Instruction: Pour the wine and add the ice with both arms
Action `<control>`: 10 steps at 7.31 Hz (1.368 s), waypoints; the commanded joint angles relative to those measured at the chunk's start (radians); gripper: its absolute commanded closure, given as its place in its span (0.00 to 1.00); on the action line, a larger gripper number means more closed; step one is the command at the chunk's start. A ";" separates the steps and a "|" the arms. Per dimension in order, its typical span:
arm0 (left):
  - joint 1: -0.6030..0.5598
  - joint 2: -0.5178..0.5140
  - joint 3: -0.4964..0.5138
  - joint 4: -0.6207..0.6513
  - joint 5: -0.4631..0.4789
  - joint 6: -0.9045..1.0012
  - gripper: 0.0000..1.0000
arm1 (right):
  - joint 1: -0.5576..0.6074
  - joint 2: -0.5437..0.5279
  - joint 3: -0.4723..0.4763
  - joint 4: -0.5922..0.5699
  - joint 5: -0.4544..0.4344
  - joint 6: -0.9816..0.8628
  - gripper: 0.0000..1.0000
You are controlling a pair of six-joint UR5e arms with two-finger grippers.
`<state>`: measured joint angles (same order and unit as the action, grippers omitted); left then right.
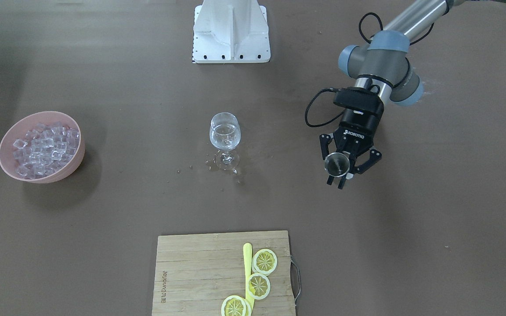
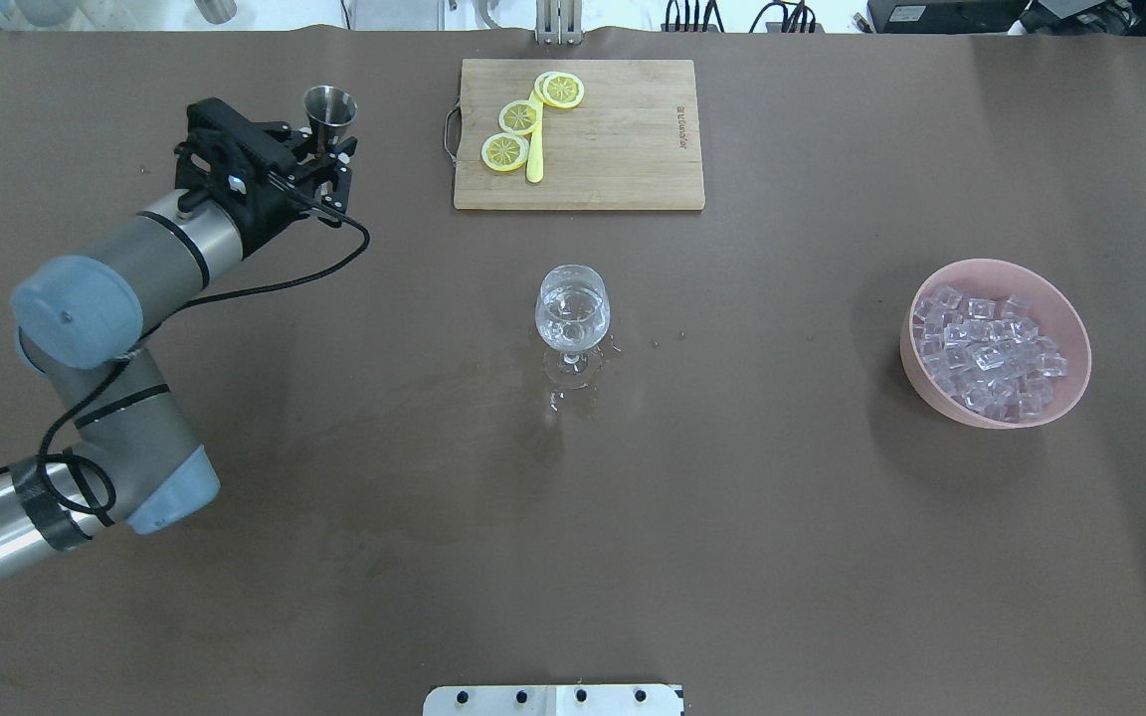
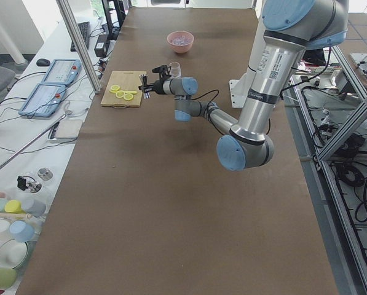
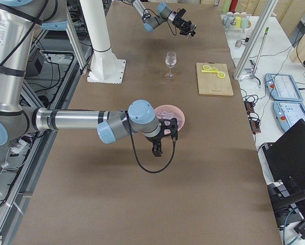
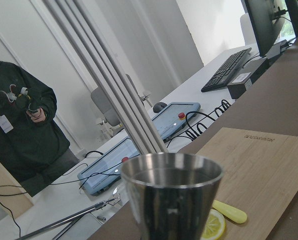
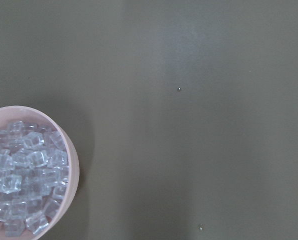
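Note:
A clear stemmed glass (image 1: 224, 134) stands at the table's middle and holds a little wine (image 2: 571, 306), clear like water. Droplets lie around its foot. My left gripper (image 1: 345, 169) is shut on a steel jigger (image 1: 337, 163), held upright above the table, well to the side of the glass. The jigger also shows in the overhead view (image 2: 329, 104). Ice (image 1: 46, 147), a heap of clear cubes, fills a pink bowl (image 1: 78, 153) at the other end. My right gripper (image 4: 157, 149) hangs beside that bowl, seen only in the exterior right view, so I cannot tell if it is open or shut.
A wooden cutting board (image 1: 191, 272) with lemon slices (image 1: 264, 261) and a yellow knife lies at the table's far edge from the robot. The white pedestal base (image 1: 231, 35) stands at the robot's side. The right wrist view shows the bowl's rim (image 6: 75, 160) and brown tabletop.

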<state>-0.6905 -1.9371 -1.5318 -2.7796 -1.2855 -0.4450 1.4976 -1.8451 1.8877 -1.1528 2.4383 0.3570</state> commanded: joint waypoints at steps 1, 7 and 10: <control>-0.082 0.055 0.070 -0.008 -0.070 -0.142 1.00 | -0.142 0.084 0.013 0.001 -0.021 0.208 0.01; -0.175 0.148 0.376 -0.293 -0.181 -0.469 1.00 | -0.302 0.121 0.047 0.001 -0.134 0.263 0.01; -0.184 0.164 0.409 -0.372 -0.150 -0.469 1.00 | -0.326 0.159 0.042 -0.002 -0.165 0.263 0.01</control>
<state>-0.8748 -1.7775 -1.1402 -3.1133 -1.4519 -0.9132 1.1783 -1.7000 1.9316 -1.1537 2.2817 0.6197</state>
